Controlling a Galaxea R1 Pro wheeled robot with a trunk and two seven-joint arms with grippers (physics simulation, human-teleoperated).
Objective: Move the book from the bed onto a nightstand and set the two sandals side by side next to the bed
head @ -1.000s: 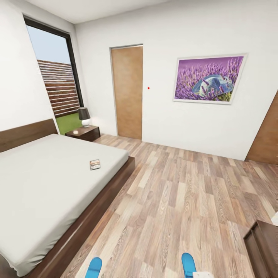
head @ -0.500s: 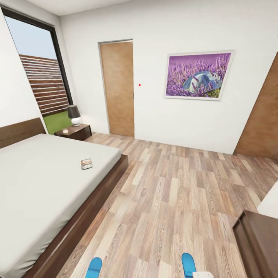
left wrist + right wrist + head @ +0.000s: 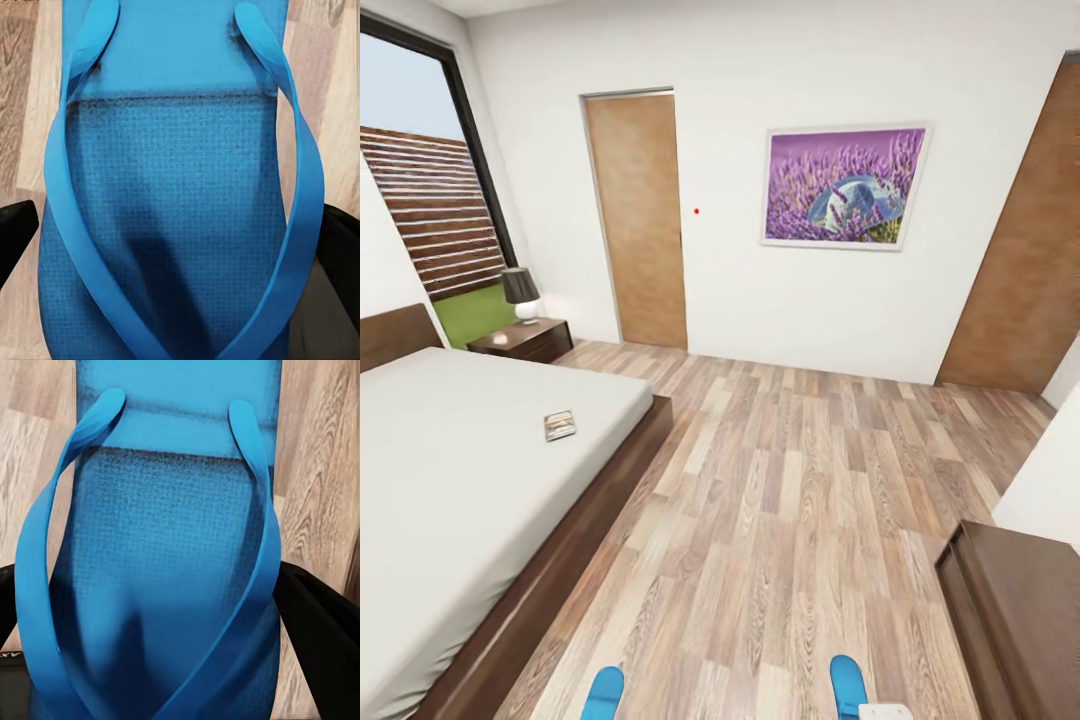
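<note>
The bedroom point(image 3: 780, 300) has white walls and a wood-plank floor point(image 3: 800, 520); a black-framed window point(image 3: 420, 170) at ten o'clock in the head view shows a slatted brown fence and grass. The bed point(image 3: 450, 480), the largest thing, fills the eight-to-nine o'clock part of that view, with dark wooden frame and grey mattress. Two wooden doors show, one point(image 3: 637, 215) at eleven o'clock, one point(image 3: 1020, 260) at two o'clock; a purple flower picture point(image 3: 844, 186) hangs between them. A dark cabinet point(image 3: 1020, 620) sits at four o'clock. One nightstand point(image 3: 522, 340) stands beside the headboard, at ten o'clock, carrying one small lamp point(image 3: 520, 293). One book point(image 3: 560, 425) lies flat on the mattress near its floor-side edge.

The head view gives just two blue tips at six o'clock: the left sandal point(image 3: 603, 692) and the right sandal point(image 3: 848, 686). The wrist views show what it cannot; each sandal is seen close, straps up, above the planks. The left pincer point(image 3: 176, 247) has black fingers at both edges of its sandal's sole and grips it; the right pincer point(image 3: 154, 622) likewise clamps its sandal.
</note>
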